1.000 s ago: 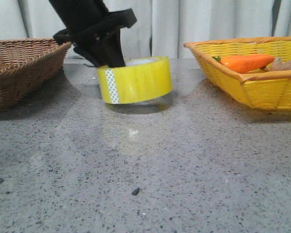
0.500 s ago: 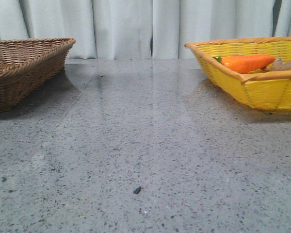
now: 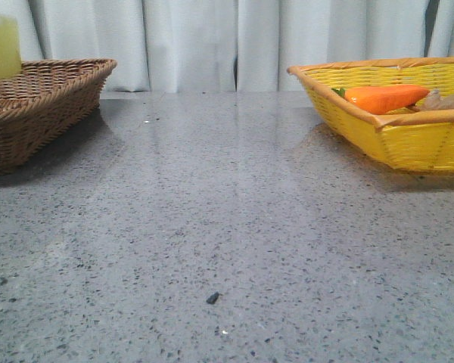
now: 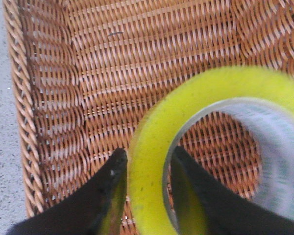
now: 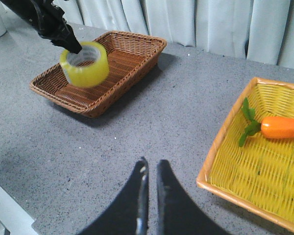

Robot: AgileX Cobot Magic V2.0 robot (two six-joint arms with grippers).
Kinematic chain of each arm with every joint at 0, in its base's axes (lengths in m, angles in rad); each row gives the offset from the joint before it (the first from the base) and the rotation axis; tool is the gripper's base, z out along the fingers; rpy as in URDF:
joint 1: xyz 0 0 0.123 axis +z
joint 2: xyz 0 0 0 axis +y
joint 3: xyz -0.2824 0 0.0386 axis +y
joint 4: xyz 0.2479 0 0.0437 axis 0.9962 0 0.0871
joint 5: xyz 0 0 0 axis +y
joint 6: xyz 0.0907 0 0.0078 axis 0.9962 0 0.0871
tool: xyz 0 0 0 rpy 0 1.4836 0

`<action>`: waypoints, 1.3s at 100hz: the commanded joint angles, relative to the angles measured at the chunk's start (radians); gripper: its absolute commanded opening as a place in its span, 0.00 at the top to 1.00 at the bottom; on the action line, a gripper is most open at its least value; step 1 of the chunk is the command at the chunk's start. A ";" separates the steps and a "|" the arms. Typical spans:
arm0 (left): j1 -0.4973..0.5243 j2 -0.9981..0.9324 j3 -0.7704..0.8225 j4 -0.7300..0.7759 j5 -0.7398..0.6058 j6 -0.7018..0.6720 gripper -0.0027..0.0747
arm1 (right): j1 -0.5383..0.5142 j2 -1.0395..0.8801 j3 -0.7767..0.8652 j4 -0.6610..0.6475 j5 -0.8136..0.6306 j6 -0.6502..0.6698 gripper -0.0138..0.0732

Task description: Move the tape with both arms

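**Tape held over the brown basket**

The left gripper has its jaws clenched on the wall of the tape, one black finger on the outside of the yellow roll and the other inside the white core (the roll looks blurred at its far side in the left wrist view). The tape hangs in the air above the brown wicker basket, tilted, over the inside of the basket rather than its rim; whether it touches the weave cannot be told. From the right wrist view the same grasp shows from afar: the left gripper reaches in from the side and the tape sits at its tip above the brown wicker basket.

The right gripper hangs over the bare grey surface, its jaws nearly together with only a thin gap, grasping nothing.

In the front view only a sliver of the tape shows, above the brown wicker basket. Well apart on the other side stands the yellow basket with the carrot lying in it.
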 commanded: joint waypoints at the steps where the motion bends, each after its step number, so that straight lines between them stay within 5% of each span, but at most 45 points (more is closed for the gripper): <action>1: 0.003 -0.052 -0.017 -0.017 -0.044 -0.016 0.52 | 0.000 0.012 -0.020 -0.025 -0.054 -0.001 0.89; 21: 0.003 -0.095 -0.017 -0.065 0.010 -0.049 0.50 | 0.000 -0.019 -0.016 -0.126 0.009 -0.001 0.89; 45: -0.143 -0.406 0.074 -0.170 -0.175 -0.049 0.72 | 0.000 -0.211 0.150 -0.228 -0.108 -0.001 0.89; 70: -0.367 -0.823 0.480 -0.162 -0.372 -0.056 0.99 | 0.000 -0.475 0.449 -0.244 -0.404 -0.001 0.90; 104: -0.375 -1.382 1.043 -0.121 -0.685 -0.057 0.99 | 0.000 -0.573 0.603 -0.244 -0.491 -0.001 0.90; 130: -0.375 -1.627 1.218 -0.210 -0.668 -0.057 0.99 | 0.000 -0.573 0.636 -0.244 -0.489 -0.001 0.90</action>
